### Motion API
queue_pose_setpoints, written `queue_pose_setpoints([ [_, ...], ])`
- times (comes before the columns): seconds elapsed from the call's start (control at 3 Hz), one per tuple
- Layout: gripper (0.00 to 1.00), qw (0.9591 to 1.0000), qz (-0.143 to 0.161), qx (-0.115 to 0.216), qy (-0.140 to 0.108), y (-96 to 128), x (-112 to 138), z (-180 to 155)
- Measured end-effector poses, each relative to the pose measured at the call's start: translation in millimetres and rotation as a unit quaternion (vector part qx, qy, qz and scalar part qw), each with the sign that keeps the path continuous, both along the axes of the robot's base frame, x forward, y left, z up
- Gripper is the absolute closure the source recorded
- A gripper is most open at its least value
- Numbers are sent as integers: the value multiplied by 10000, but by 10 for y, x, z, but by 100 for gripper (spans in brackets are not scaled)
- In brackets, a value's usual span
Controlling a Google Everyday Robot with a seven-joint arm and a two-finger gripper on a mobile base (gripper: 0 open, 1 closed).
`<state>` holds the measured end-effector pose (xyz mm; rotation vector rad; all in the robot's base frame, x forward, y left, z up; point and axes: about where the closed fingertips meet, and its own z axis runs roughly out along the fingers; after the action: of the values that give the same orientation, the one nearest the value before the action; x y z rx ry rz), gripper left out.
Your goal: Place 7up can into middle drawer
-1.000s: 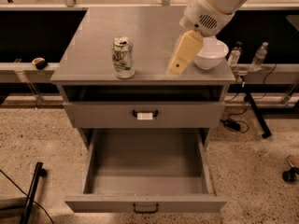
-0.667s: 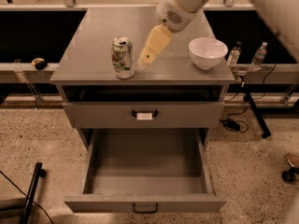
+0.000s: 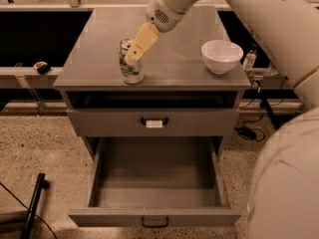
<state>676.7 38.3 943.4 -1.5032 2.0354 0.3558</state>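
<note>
The 7up can (image 3: 131,67), white and green with a silver top, stands upright on the grey cabinet top (image 3: 174,44), near its front left. My gripper (image 3: 134,54) reaches down from the upper right and overlaps the can's top and right side. The middle drawer (image 3: 154,183), wide, deep and grey with a plain dark bar handle (image 3: 154,222), is pulled fully open below, and nothing lies in it.
A white bowl (image 3: 222,55) sits on the cabinet top at the right. A shallower grey drawer with a white label (image 3: 154,123) is shut above the open one. My arm (image 3: 284,173) fills the right side. A black pole (image 3: 33,207) lies on the floor at left.
My gripper has swung left across the cabinet top, from beside the white bowl to the can. The can, bowl and drawers have not moved.
</note>
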Motion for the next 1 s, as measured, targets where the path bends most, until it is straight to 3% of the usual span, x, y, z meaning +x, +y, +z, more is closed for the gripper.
queue_pose_setpoints([
  [0.33, 26, 9995, 149, 81, 274, 313, 65, -161],
  [1.0, 73, 9970, 357, 14, 680, 510, -30, -413],
])
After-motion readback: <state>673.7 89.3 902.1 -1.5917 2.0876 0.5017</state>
